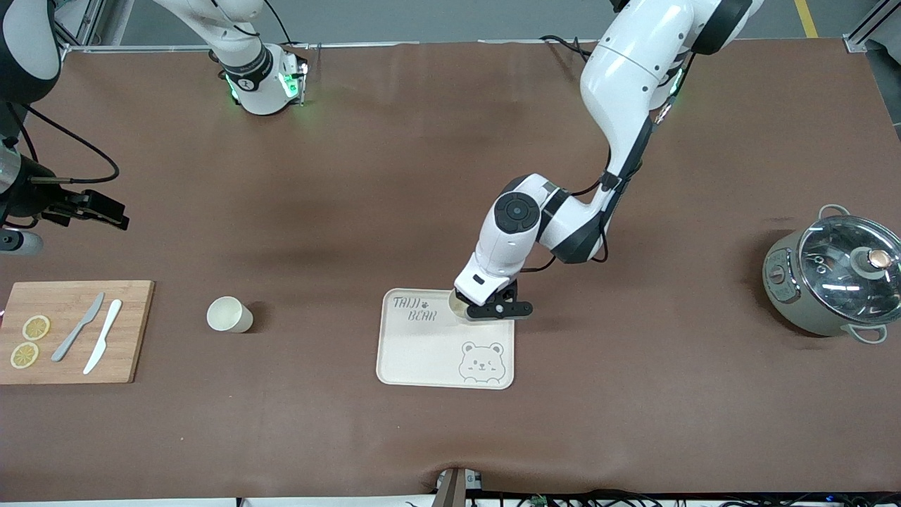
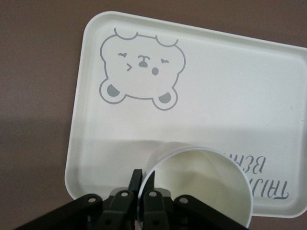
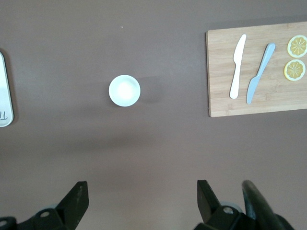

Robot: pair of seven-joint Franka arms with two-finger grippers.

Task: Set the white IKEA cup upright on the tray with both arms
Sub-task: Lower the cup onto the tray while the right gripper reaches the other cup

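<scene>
My left gripper (image 1: 488, 310) (image 2: 145, 175) is shut on the rim of a white cup (image 1: 457, 303) (image 2: 206, 179), one finger inside and one outside. The cup is upright at the corner of the cream bear tray (image 1: 436, 352) (image 2: 216, 86) beside the "TAIJI BEAR" lettering. Whether its base rests on the tray is hidden. A second white cup (image 1: 229, 314) (image 3: 124, 90) stands upright on the table between the tray and the cutting board. My right gripper (image 1: 109, 211) (image 3: 141, 191) hangs open and empty over bare table at the right arm's end.
A wooden cutting board (image 1: 70, 338) (image 3: 220, 72) with two knives and two lemon slices lies at the right arm's end. A lidded pot (image 1: 830, 278) stands at the left arm's end. The tray's edge (image 3: 4, 91) shows in the right wrist view.
</scene>
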